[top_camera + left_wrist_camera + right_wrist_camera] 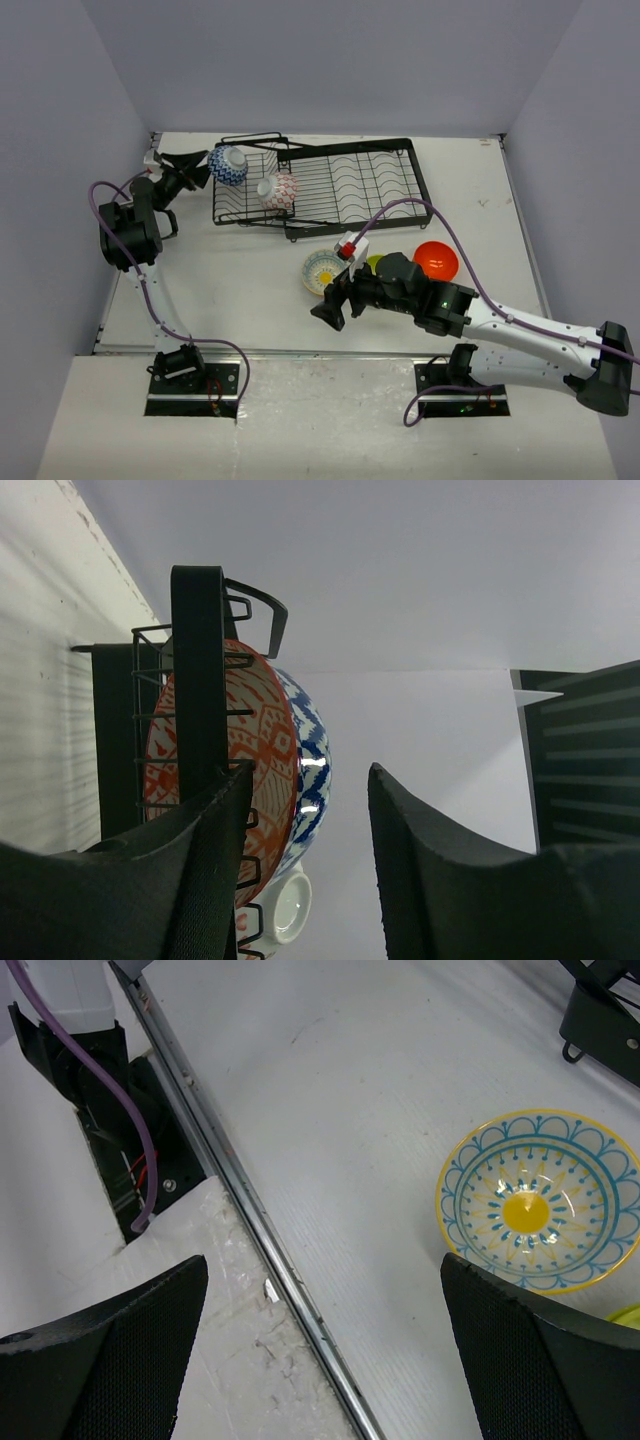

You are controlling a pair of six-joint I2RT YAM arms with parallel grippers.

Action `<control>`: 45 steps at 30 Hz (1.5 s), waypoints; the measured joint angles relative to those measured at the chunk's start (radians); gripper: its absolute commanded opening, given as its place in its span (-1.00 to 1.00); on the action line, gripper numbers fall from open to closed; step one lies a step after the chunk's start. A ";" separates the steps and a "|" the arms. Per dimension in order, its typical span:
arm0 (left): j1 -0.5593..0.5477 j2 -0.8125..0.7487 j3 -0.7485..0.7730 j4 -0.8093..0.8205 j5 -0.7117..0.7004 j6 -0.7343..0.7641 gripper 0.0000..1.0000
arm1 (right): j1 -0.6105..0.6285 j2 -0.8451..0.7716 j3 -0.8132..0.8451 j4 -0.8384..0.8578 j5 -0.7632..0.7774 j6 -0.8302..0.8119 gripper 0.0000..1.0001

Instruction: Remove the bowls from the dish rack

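The black wire dish rack (340,185) stands at the back. A blue-patterned bowl (228,165) sits on edge at its left end and a red-and-white bowl (278,190) stands beside it in the rack. My left gripper (196,166) is open, just left of the blue bowl. In the left wrist view the blue bowl's side (312,750) lies just beyond my left gripper (310,770), behind the rack wires (197,660). On the table are a cream bowl with a yellow centre (322,272), a partly hidden lime green bowl (374,262) and an orange bowl (436,260). My right gripper (335,300) is open and empty, in front of the cream bowl (538,1200).
Grey walls close in the table at the back and both sides. The left arm (130,235) stands near the left wall. A metal rail (260,1230) marks the table's front edge under my right gripper (322,1260). A purple cable (420,215) arches over the rack's front right corner.
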State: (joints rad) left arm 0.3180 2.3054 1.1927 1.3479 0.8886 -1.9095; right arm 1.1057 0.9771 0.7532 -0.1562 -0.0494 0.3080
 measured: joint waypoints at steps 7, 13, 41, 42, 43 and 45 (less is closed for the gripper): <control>0.000 -0.007 -0.002 0.000 -0.002 -0.002 0.11 | 0.000 0.001 0.000 0.000 -0.019 -0.004 0.98; 0.000 -0.013 -0.013 0.000 -0.004 -0.002 0.08 | 0.000 0.005 0.000 0.000 -0.023 -0.007 0.98; 0.014 -0.072 -0.095 -0.003 -0.012 -0.005 0.25 | 0.000 0.024 0.018 0.001 -0.046 -0.014 0.98; 0.016 -0.077 -0.101 -0.003 -0.010 0.000 0.26 | 0.000 0.027 0.019 0.001 -0.048 -0.014 0.98; 0.018 -0.082 -0.105 -0.004 -0.008 0.003 0.27 | 0.000 0.031 0.019 0.001 -0.048 -0.014 0.98; 0.020 -0.086 -0.108 -0.005 -0.003 0.009 0.30 | 0.000 0.034 0.020 0.000 -0.049 -0.014 0.98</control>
State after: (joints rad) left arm 0.3382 2.2192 1.0843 1.3430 0.8860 -1.9007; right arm 1.1057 1.0107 0.7731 -0.1558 -0.0982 0.2939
